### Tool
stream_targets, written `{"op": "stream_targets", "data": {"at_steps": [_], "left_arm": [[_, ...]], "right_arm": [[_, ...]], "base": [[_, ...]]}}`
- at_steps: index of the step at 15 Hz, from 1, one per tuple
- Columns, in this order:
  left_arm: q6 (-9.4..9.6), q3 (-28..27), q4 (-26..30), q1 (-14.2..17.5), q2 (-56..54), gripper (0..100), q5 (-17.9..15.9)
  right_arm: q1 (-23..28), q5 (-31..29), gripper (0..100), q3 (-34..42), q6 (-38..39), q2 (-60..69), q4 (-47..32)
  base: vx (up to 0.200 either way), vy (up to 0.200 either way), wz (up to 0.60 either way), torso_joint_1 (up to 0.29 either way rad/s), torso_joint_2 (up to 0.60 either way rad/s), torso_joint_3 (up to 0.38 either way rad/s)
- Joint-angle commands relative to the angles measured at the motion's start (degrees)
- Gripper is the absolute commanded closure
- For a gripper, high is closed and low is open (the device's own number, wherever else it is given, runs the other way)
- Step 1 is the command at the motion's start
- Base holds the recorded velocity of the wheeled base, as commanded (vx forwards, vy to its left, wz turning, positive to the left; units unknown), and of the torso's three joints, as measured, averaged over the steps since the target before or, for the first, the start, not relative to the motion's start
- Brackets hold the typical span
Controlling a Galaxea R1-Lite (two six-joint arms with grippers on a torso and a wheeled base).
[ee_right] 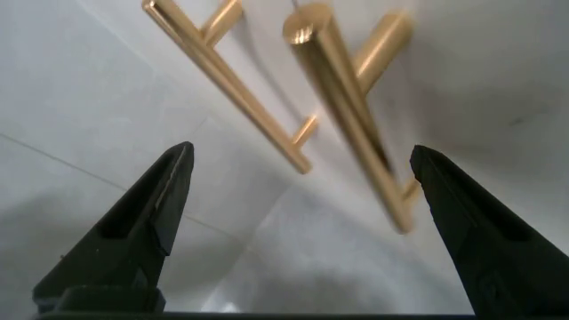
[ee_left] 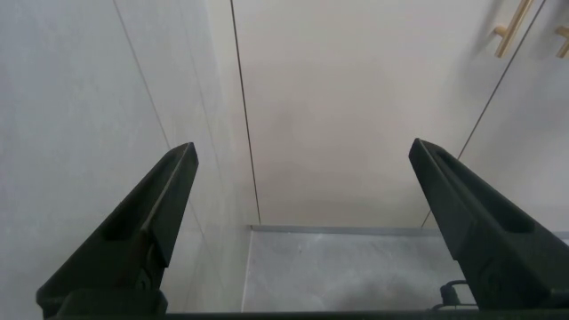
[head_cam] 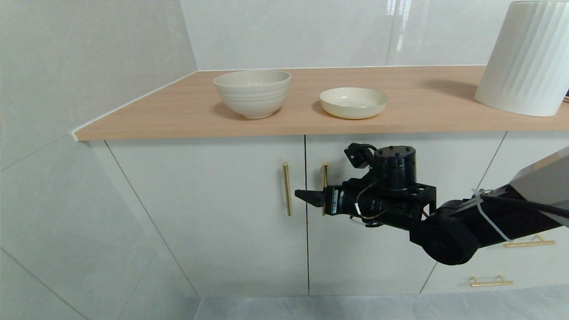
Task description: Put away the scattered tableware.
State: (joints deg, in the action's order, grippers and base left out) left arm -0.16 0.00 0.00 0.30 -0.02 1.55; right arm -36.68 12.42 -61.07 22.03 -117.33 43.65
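A deep bowl [head_cam: 252, 93] and a shallow dish [head_cam: 354, 102] stand apart, openings up, on the wooden table [head_cam: 178, 118], with a ribbed white cylinder [head_cam: 524, 58] at its right end. Below the table edge, the right hand [head_cam: 306, 197], fingers spread, is level with two brass handles [head_cam: 287, 189] where the cabinet doors [head_cam: 213, 213] meet. The left hand [ee_left: 302, 231], also spread, faces a pale door and the grey floor [ee_left: 338, 267].

The bench [head_cam: 413, 113] top looks like pale wood with a fine grain and a low sheen. On it, the deep bowl [head_cam: 252, 94] is glazed cream ceramic with ribbed bands, and the shallow dish [head_cam: 354, 103] is smooth and glossy. At the bench's right end a white fluted vessel [head_cam: 524, 62] looks matt. The cabinet doors [head_cam: 209, 213] are smooth, matt pale grey, and their bar handles [ee_right: 356, 124] are polished gold metal. The right hand [head_cam: 304, 196] is matt black.
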Motion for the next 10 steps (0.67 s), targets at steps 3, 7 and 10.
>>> {"op": "stream_targets", "data": {"at_steps": [3,7,10], "left_arm": [[-0.02,0.0,0.0,-0.04,0.02,0,0.03],[-0.02,0.0,0.0,0.05,0.02,0,0.03],[-0.02,0.0,0.0,0.05,0.02,0,0.03]], "right_arm": [[-1.46,0.06,0,1.05,0.38,0.35,0.12],[-2.52,0.15,0,3.07,0.47,1.58,0.2],[-2.87,2.17,0,5.18,0.47,3.16,0.2]], "base": [[0.0,0.0,0.0,0.0,0.0,0.0],[0.0,0.0,0.0,0.0,0.0,0.0],[0.0,0.0,0.0,0.0,0.0,0.0]]}}
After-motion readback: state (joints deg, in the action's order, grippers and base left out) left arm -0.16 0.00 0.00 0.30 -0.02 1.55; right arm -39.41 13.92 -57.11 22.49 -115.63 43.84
